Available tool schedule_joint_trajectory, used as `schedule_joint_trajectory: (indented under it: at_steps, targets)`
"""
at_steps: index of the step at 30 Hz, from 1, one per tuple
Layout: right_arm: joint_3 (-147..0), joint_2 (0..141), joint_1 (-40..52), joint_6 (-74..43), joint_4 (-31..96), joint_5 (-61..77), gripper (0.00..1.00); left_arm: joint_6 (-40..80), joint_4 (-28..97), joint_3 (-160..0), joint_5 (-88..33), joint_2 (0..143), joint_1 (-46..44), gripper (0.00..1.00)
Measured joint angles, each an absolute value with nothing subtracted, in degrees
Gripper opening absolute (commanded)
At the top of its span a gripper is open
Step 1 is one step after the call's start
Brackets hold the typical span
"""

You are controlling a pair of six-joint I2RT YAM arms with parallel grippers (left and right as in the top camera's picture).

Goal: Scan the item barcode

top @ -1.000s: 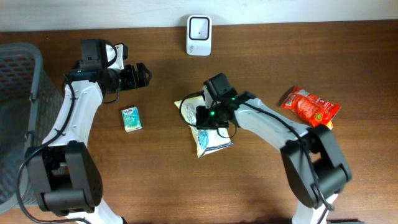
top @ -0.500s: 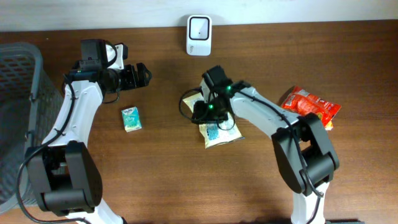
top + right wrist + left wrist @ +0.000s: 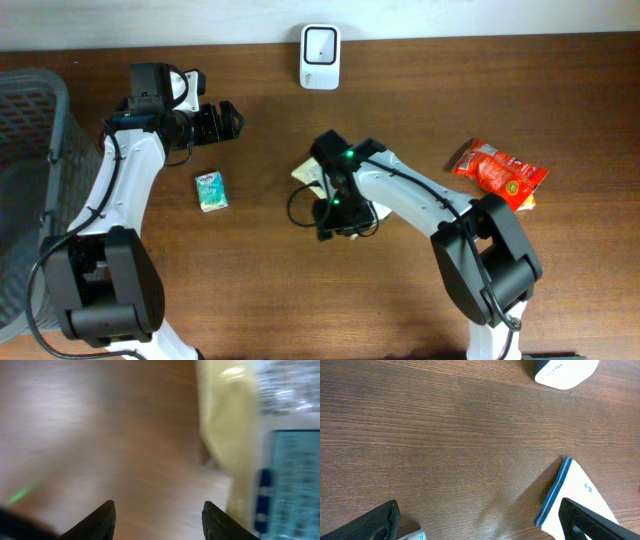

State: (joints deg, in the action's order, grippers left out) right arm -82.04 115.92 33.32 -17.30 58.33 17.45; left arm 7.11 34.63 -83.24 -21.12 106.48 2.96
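Pouch (image 3: 306, 171) dragged under right arm (image 3: 400, 190), right fingers (image 3: 107, 515) apparently released, left fingers (image 3: 380, 520) wide

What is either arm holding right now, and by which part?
Nothing is held. The left gripper has open jaws over the table; the right gripper has jaws apart around wood only, the yellow packet beside them.

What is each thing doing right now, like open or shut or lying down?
Left gripper: open, empty.
Right gripper: open, empty.
Yellow bag: lying down beside the open fingers, not held.
Red bag: lying flat, untouched.
Green box: lying flat, untouched.
Scanner: sitting alone, untouched.
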Motion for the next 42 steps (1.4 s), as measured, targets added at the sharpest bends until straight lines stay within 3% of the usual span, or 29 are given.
schedule_joint_trajectory:
  at_steps: [9, 15, 18, 23, 28, 36, 39, 41, 42]
  targets:
    - [-81.95, 115.92, 22.63, -10.5, 56.4, 7.77, 0.56, 7.11, 34.63, -83.24, -21.12, 106.48, 2.96, 0.99]
    - [-86.19, 112.84, 19.59, -3.46, 56.64, 14.79, 0.61, 7.11, 34.63, -83.24, -21.12, 106.48, 2.96, 0.99]
    - [-87.77, 109.14, 16.32, -0.89, 56.53, 16.4, 0.73, 7.11, 34.63, -83.24, -21.1, 106.48, 2.96, 0.99]
    - [-88.71, 107.68, 7.31, 2.26, 53.19, 19.59, 0.8, 7.11, 34.63, -83.24, -21.12, 106.48, 2.96, 0.99]
    - [-88.99, 115.48, 2.0, 6.22, 52.07, 30.46, 0.85, 7.11, 34.63, -83.24, -21.1, 106.48, 2.96, 0.99]
    - [-88.99, 126.61, 2.28, 7.68, 46.89, 45.69, 0.88, 7.11, 34.63, -83.24, -21.12, 106.48, 2.96, 0.99]
    - [-89.06, 127.66, 3.6, 7.18, 45.39, 48.47, 0.84, 7.11, 34.63, -83.24, -21.1, 106.48, 2.96, 0.99]
    - [-89.34, 128.38, 5.43, 5.89, 44.47, 49.56, 0.66, 7.11, 34.63, -83.24, -21.1, 106.48, 2.96, 0.99]
    - [-89.54, 128.9, 6.72, 4.8, 43.97, 49.58, 0.5, 7.11, 34.63, -83.24, -21.1, 106.48, 2.96, 0.99]
